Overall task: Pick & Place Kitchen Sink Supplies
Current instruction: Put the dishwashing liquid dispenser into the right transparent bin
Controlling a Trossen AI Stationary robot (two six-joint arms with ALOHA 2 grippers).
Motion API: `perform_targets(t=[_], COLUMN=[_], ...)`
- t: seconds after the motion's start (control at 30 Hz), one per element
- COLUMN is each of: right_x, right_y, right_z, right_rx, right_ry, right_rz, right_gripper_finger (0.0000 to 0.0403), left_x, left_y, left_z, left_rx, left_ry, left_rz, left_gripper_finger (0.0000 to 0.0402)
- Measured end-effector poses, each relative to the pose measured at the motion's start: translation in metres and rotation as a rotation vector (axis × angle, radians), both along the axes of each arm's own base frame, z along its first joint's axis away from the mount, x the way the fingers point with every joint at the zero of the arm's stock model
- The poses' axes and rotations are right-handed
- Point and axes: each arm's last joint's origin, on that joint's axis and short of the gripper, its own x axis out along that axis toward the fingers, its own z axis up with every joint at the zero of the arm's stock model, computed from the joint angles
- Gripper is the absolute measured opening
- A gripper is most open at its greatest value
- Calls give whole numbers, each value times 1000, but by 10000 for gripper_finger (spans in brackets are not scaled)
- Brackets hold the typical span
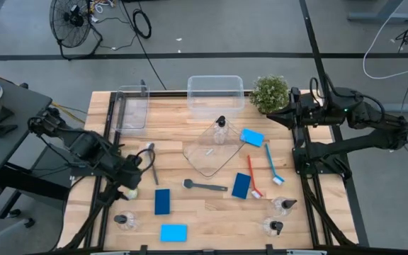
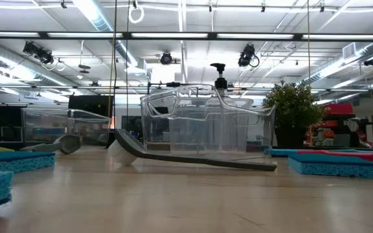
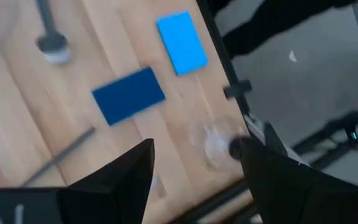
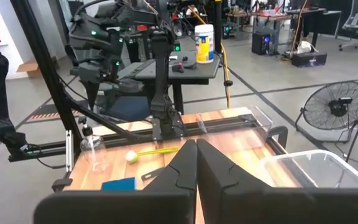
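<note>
My left gripper (image 1: 132,177) (image 3: 194,180) hovers open near the table's left edge, holding nothing, above a yellow-green brush (image 1: 129,191) and a black brush (image 1: 151,163). Past its fingers lie a dark-blue sponge (image 3: 129,94), a light-blue sponge (image 3: 182,42) and a clear pump bottle (image 3: 219,140). My right gripper (image 1: 273,117) (image 4: 196,165) waits shut beside the plant. One pump bottle (image 1: 222,131) stands on the clear tray (image 1: 197,159). A grey brush (image 1: 204,185) (image 2: 186,157), a red brush (image 1: 253,180), a blue brush (image 1: 273,164) and more sponges (image 1: 241,185) (image 1: 251,137) lie flat on the table.
Two clear bins (image 1: 132,106) (image 1: 215,93) stand along the far edge, with a green potted plant (image 1: 270,92) to their right. Two more bottles (image 1: 283,205) (image 1: 273,227) stand near the near right corner and one (image 1: 124,221) near the near left corner.
</note>
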Motion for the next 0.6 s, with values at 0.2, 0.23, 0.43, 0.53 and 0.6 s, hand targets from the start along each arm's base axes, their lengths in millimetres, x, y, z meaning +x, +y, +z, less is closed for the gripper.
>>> perform_targets(t=[0.2, 0.23, 0.43, 0.53, 0.6], right_x=[9, 10, 24, 29, 32], right_y=[0, 0, -1, -1, -1], right_z=[-3, -4, -9, -10, -9], right_rx=[52, 52, 53, 54, 54], right_ry=[26, 29, 72, 75, 62], right_rz=[-8, -8, -9, -7, -6], right_gripper_finger=[6, 6, 6, 6, 6], left_x=[-18, -21, -31, -34, -37], left_y=[-15, -17, -29, -33, -35], left_z=[3, 4, 3, 2, 2], left_rx=[-98, -103, -74, -45, -20], left_ry=[88, 95, 90, 69, 50], left_rz=[-64, -70, -98, -58, -45], left_gripper_finger=[243, 243, 243, 243, 243])
